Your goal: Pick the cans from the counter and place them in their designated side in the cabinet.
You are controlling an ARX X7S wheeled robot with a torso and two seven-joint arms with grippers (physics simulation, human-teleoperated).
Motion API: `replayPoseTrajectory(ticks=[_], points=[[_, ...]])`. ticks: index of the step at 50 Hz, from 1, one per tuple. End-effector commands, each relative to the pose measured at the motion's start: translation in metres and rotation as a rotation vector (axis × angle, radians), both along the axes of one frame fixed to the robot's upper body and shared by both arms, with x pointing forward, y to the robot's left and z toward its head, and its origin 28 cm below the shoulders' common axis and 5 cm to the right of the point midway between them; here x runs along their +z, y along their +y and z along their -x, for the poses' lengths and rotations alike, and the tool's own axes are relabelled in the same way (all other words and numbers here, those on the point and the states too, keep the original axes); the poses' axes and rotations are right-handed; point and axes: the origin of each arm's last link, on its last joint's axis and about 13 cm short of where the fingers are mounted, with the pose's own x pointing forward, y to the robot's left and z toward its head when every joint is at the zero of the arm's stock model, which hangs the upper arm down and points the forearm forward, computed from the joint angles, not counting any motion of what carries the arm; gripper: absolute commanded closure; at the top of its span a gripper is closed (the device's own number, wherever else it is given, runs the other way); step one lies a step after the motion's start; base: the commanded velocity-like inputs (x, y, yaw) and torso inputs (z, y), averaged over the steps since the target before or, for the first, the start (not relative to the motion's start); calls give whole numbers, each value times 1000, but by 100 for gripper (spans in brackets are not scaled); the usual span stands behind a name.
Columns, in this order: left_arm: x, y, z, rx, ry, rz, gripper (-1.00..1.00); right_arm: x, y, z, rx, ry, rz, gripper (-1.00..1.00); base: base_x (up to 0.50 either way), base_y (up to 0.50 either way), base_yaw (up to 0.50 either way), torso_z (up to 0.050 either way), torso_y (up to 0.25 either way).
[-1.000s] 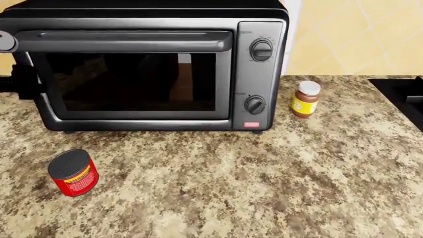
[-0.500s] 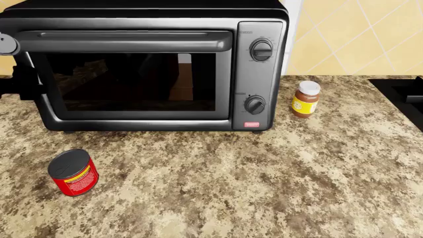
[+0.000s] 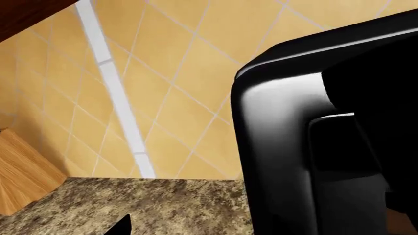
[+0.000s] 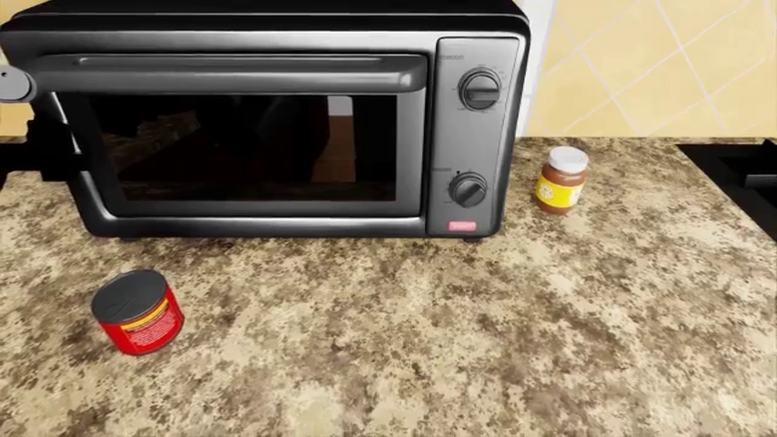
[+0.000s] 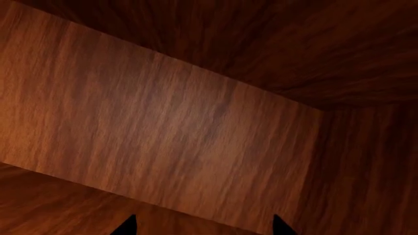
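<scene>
Counter (image 4: 486, 346) open around can (image 4: 137, 311) — oven (image 4: 267, 118) blocks behind.

Red can (image 4: 137, 311) (dark top) upright on granite counter (image 4: 486, 337).

Only one can (image 4: 137, 310) shows on the counter (image 4: 486, 328); the stove top (image 4: 741, 177) is cut off, and the left gripper's tips perhaps barely show.
</scene>
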Motion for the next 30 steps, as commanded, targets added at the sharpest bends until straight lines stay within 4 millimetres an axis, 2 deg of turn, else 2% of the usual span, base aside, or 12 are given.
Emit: replayPoseTrajectory(ticks=[1, 13, 30], points=[[-14, 39, -22, 144, -10, -19, -100, 2, 1, 3, 1, -3, 2, -100, 0, 0, 0, 10, 0], [-14, 38, -22, 137, -12, -21, -100, 2, 1, 3, 1, -3, 2, -100, -18, 0, 0, 3, 0], [-16, 37, -26, 122, -14, -17, -100, 2, 1, 3, 1, -3, 2, -100, -494, -3, 0, 0, 0]])
